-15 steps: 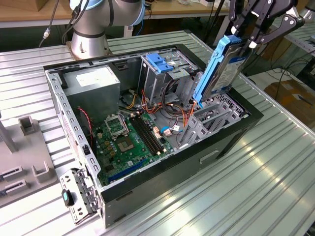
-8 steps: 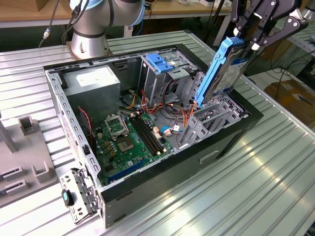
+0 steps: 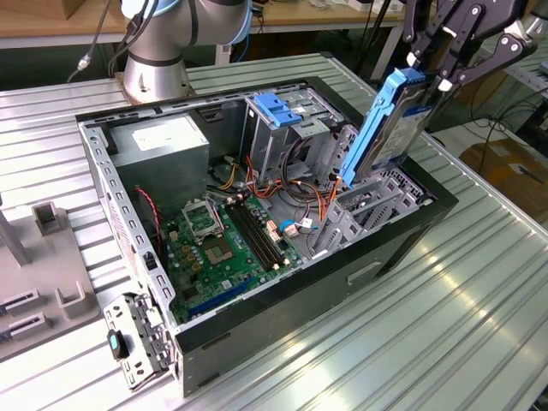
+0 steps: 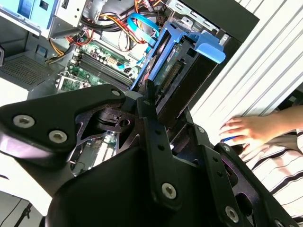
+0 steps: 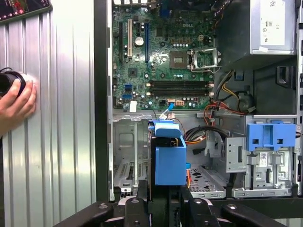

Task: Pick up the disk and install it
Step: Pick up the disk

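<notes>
The disk [image 3: 387, 128] is gripped by the jaws, tilted at the three-o'clock bay [image 3: 370, 205]; for insertion, rail alignment is required.

Silver arm [image 3: 154, 60] is carrying blue joint caps [image 3: 242, 17] and black cables [image 3: 128, 32], its black gripper [image 3: 428, 73] showing linked bars and silver screws [image 4: 169, 190].

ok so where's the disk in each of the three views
exterior view: the disk stands tilted at the case's end toward the exterior view's right.
first wrist view: the disk is end-on, blue end facing the camera, next to the green circuit board.
second wrist view: the disk is edge-on, near the case's black wall.
shared landmark: the green circuit board.
</notes>
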`<state>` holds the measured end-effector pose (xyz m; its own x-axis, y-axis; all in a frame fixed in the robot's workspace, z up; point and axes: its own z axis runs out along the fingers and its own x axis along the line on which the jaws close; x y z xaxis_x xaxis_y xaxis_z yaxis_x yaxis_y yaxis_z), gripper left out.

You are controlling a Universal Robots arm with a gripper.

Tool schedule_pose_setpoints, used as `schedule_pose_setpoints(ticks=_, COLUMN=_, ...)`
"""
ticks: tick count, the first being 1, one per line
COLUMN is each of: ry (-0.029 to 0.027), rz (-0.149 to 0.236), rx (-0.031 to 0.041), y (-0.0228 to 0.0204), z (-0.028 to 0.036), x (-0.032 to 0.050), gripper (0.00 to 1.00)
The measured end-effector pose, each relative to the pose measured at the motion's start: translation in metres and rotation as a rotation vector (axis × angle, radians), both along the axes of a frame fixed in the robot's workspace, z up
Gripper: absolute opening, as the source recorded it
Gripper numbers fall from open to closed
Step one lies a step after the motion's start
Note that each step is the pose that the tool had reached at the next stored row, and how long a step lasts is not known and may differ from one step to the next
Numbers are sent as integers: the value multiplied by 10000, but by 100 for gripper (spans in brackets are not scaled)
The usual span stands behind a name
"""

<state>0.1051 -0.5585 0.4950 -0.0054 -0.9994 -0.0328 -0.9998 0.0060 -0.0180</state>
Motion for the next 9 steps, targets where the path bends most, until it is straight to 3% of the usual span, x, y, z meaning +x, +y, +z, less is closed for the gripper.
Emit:
schedule_pose_setpoints(ticks=2, ry=0, rz=0, rx=-2, y=-16, z=-23, x=6, gripper=35)
schedule_pose_setpoints(ticks=6, ry=0, rz=0, rx=1, y=-99, z=-90, x=17, gripper=35)
schedule_pose_setpoints(ticks=9, ry=0, rz=0, rx=-2, y=-114, z=-144, x=22, gripper=35)
